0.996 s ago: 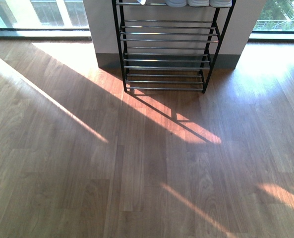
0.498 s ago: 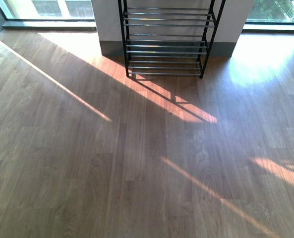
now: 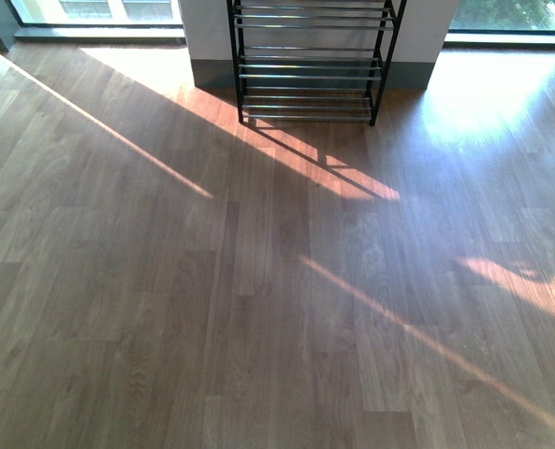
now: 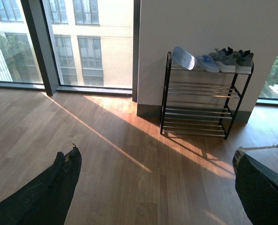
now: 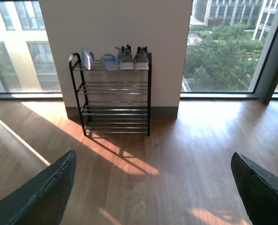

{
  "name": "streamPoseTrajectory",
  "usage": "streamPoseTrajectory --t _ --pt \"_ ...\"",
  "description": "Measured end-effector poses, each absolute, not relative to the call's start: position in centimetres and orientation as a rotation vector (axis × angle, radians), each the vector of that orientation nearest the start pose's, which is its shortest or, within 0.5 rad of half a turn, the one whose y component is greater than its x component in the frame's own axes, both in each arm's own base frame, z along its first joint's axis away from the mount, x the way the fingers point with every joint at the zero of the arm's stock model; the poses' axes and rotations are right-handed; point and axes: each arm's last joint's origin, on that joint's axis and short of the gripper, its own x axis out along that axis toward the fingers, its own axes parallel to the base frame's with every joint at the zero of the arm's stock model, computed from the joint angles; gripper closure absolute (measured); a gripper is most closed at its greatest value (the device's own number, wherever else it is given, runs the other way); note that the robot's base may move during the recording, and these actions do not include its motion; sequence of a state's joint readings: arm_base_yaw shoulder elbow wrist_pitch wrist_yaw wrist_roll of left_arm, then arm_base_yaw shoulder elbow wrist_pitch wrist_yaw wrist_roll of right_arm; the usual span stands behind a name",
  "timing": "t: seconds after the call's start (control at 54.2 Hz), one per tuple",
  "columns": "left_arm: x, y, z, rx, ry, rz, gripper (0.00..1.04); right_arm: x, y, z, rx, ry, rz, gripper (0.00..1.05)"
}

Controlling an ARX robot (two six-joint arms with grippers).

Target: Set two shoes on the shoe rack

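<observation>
The black shoe rack [image 3: 305, 67] stands against a white wall; the front view shows only its lower tiers. In the left wrist view the whole shoe rack [image 4: 199, 96] shows, and all the shoes sit on its top tier. One pale blue slide [image 4: 183, 57] is tipped on edge, another slide [image 4: 207, 63] lies flat, and two grey sneakers [image 4: 225, 60] [image 4: 244, 60] stand beside them. The right wrist view shows the same rack [image 5: 115, 112], slides [image 5: 109, 61] and sneakers [image 5: 134, 57]. My left gripper [image 4: 157, 187] and right gripper [image 5: 153, 192] are open, empty, well back above the floor.
Wooden floor with sun stripes [image 3: 352, 178] stretches between me and the rack. Tall windows flank the white wall section [image 5: 115, 23], with a dark window post [image 4: 35, 47] on one side. A grey skirting [image 3: 211, 73] runs along the wall foot.
In the front view the rack has slid upward and shrunk. Its top tier with the shoes' white soles has left the frame, and more floor shows in front.
</observation>
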State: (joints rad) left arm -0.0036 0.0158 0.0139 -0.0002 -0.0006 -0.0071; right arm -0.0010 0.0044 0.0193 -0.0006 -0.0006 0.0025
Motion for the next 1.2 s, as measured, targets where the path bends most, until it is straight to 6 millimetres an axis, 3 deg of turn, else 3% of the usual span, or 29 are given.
streamPoseTrajectory --t 1.199 --pt "9.78 -0.03 16.7 -0.006 0.002 -0.003 0.09 9.67 -0.01 16.97 0.003 -0.015 -0.001 0.09"
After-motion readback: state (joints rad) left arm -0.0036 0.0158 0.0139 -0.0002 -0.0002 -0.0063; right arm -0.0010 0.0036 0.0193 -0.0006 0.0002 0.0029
